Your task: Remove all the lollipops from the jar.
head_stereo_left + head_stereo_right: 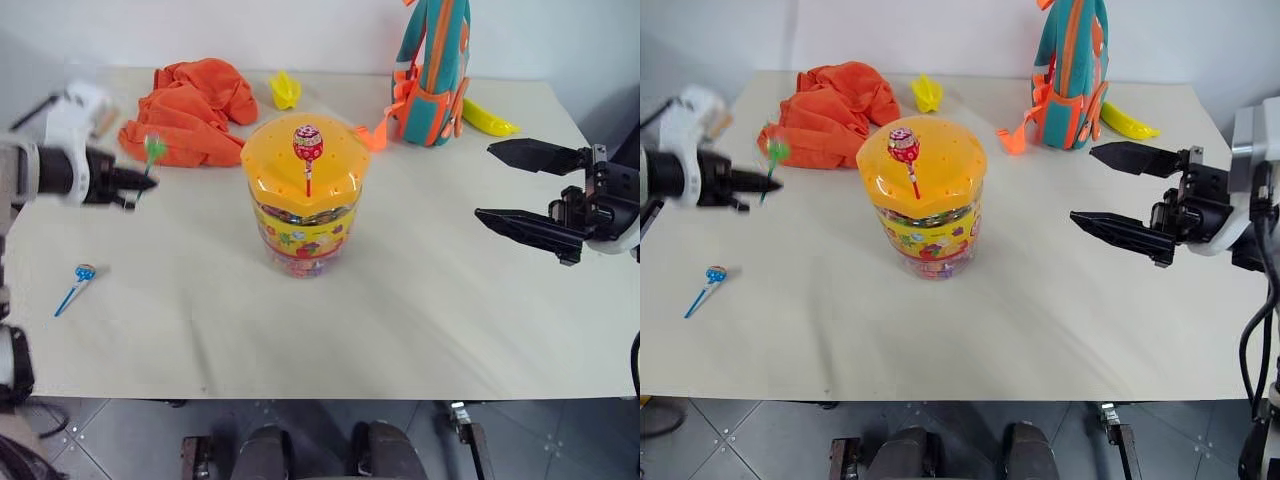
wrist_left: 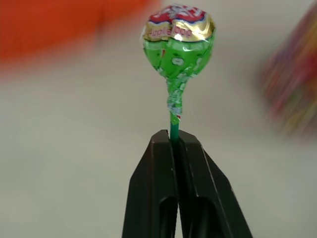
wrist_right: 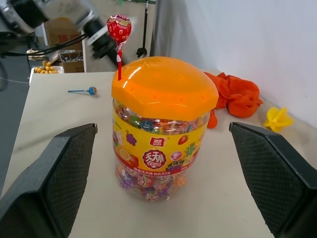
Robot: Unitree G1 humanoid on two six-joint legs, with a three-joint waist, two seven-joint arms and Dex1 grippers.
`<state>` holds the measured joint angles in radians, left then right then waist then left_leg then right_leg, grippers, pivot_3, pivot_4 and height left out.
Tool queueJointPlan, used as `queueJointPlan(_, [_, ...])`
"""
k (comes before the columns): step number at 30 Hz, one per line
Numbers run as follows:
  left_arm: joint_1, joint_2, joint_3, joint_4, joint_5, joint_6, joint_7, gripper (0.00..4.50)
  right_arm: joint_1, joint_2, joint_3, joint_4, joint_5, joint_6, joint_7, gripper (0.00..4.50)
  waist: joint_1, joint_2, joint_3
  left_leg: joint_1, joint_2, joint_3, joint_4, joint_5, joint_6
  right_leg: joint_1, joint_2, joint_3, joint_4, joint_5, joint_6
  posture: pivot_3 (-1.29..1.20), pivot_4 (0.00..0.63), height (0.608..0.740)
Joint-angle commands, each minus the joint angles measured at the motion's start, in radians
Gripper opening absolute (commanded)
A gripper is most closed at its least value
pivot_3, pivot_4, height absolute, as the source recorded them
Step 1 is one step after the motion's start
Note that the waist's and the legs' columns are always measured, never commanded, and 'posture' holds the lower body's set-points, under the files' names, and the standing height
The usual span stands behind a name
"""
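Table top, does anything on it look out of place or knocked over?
Nothing is spilled. A blue-stick lollipop lies flat on the table near its left edge, apart from the upright jar. An orange cloth sits crumpled at the back left.

Bright, even light, soft shadows

Desk (image 1: 420, 300) evenly lit from overhead, faint shadow under the jar (image 1: 302, 200). Left claw (image 1: 135, 185) smeared by motion blur in the eye views. In the left wrist view the green lollipop (image 2: 178, 42) is sharp with foil glare, background all blur.
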<state>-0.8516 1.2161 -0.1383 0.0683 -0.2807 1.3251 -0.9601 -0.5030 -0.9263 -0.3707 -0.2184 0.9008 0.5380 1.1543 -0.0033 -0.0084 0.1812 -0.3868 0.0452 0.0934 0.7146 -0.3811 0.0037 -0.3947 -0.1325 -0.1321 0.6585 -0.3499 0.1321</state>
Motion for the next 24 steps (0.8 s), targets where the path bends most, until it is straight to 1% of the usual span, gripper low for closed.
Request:
queueJointPlan(1, [0.080,0.035,0.043,-0.086,-0.044,0.068,-0.002,0.02,-0.013,0.009,-0.006,-0.006,0.000,-0.019,0.007,4.50,0.006,0.000,0.000,0.000,0.000,0.000,0.000,0.000,0.000,0.000,0.000,0.000,0.000,0.000,0.000,0.00,0.150,0.740])
queueJointPlan(5, [0.179,0.053,0.040,-0.070,-0.037,0.074,0.029,0.02,-0.018,0.020,0.004,-0.003,-0.005,-0.021,0.009,4.50,0.023,0.000,0.000,-0.001,0.000,0.001,0.001,0.000,0.000,0.001,0.000,0.002,-0.001,0.000,0.000,0.00,0.150,0.740])
queueJointPlan(10, [0.219,0.063,0.010,-0.031,-0.014,0.063,0.060,0.02,-0.016,0.021,0.002,-0.001,-0.010,-0.022,0.013,4.50,0.030,0.000,0.000,-0.001,0.000,0.002,0.002,0.000,0.000,0.001,0.000,0.002,-0.001,0.000,0.000,0.00,0.150,0.740])
queueJointPlan(12, [0.220,0.056,0.009,-0.017,-0.011,0.049,0.070,0.50,-0.013,0.020,0.000,-0.001,-0.011,-0.022,0.014,4.50,0.029,0.000,0.000,-0.001,0.000,0.002,0.001,0.000,0.000,0.001,0.000,0.002,-0.001,0.000,0.000,0.00,0.150,0.740])
queueJointPlan(13, [0.212,0.048,0.014,-0.010,-0.015,0.051,0.074,0.64,-0.012,0.019,-0.001,-0.001,-0.012,-0.022,0.015,4.50,0.028,0.000,0.000,0.000,0.000,0.002,0.001,0.000,0.000,0.000,0.000,0.002,-0.001,0.000,0.000,0.00,0.150,0.740])
queueJointPlan(21, [0.169,0.060,0.027,-0.043,-0.056,0.061,0.050,2.99,-0.009,0.007,-0.010,-0.004,-0.014,-0.018,0.016,4.50,0.027,0.000,0.000,0.000,0.000,0.003,0.001,0.000,0.000,0.000,0.000,0.002,-0.001,0.000,0.000,0.00,0.150,0.740])
queueJointPlan(24, [0.104,0.067,0.049,-0.050,-0.083,0.052,0.019,3.88,-0.010,-0.001,-0.017,-0.002,-0.015,-0.017,0.016,4.50,0.030,0.000,0.000,-0.001,0.000,0.003,0.001,0.000,0.000,0.000,0.000,0.002,-0.001,0.000,0.000,0.00,0.150,0.740])
